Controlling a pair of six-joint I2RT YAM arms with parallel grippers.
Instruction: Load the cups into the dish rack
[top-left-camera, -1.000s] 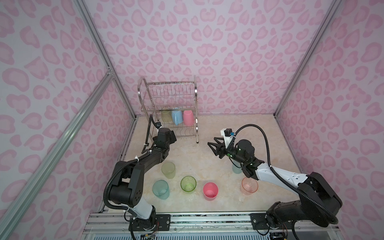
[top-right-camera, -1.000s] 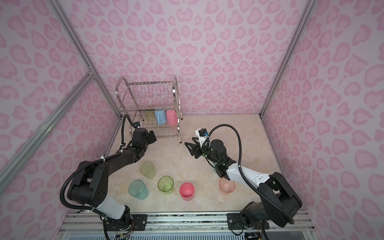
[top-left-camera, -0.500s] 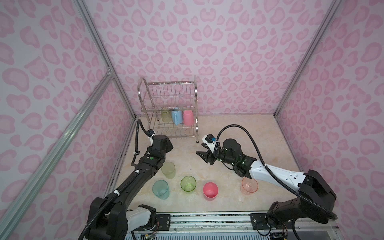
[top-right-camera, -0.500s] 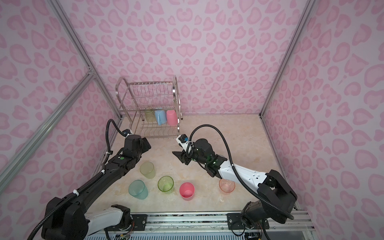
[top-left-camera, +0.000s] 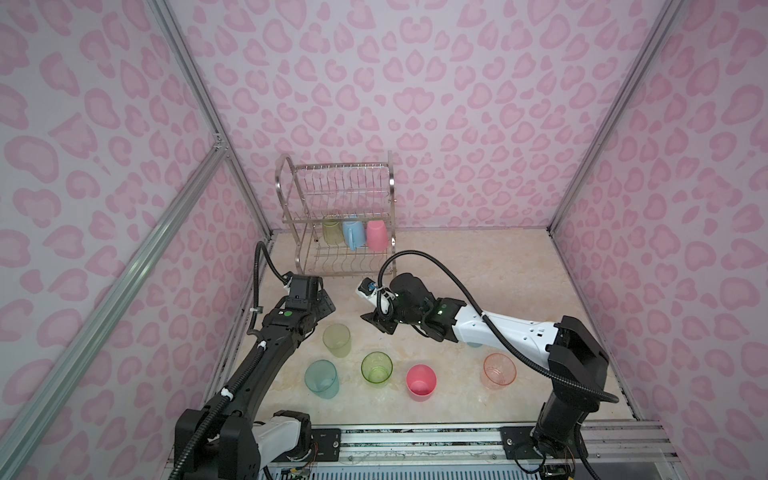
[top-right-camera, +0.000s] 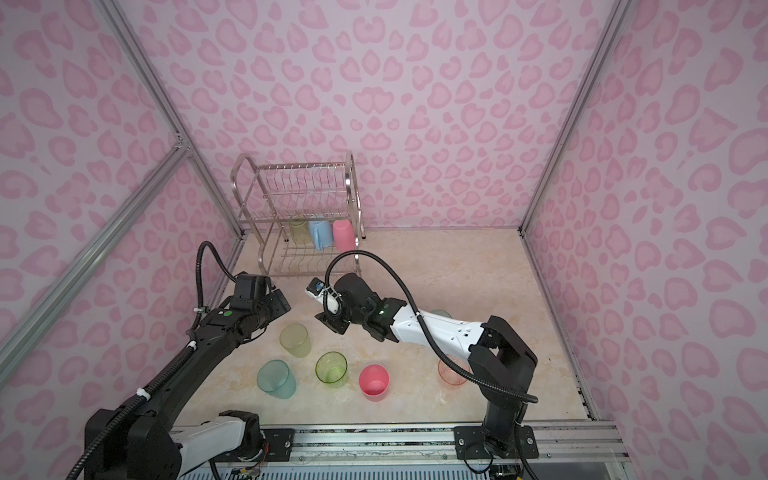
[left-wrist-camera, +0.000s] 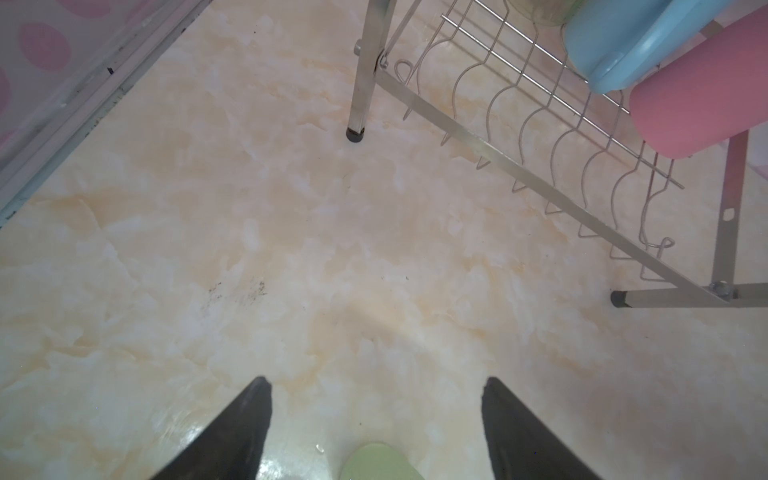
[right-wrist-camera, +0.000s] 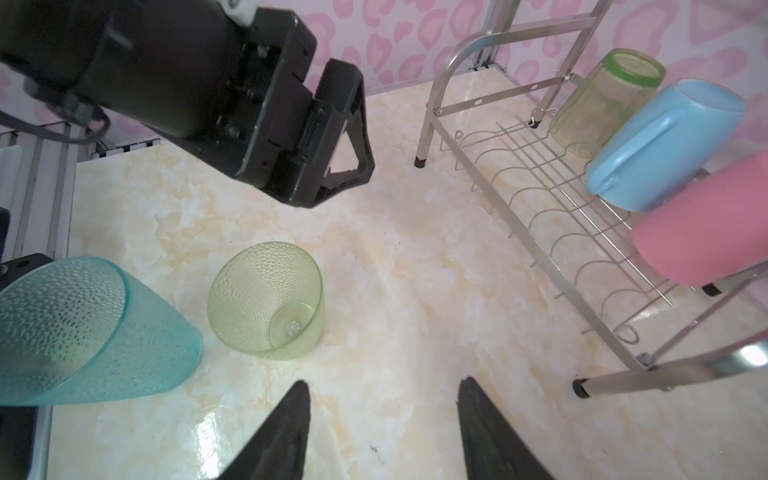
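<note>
My left gripper (left-wrist-camera: 376, 380): jaws wide, empty. My right gripper (right-wrist-camera: 384, 382): jaws partway apart, empty. Dish rack (top-left-camera: 391, 195) at left's 12 o'clock.

1 teal cup (top-right-camera: 440, 313), all but its rim behind the right arm (top-right-camera: 432, 331)

Pink heart-patterned walls (top-left-camera: 415, 104) enclose a glossy beige marble floor (top-left-camera: 519, 270).

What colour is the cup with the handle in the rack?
Light blue. The mug shows best in the right wrist view.
</note>
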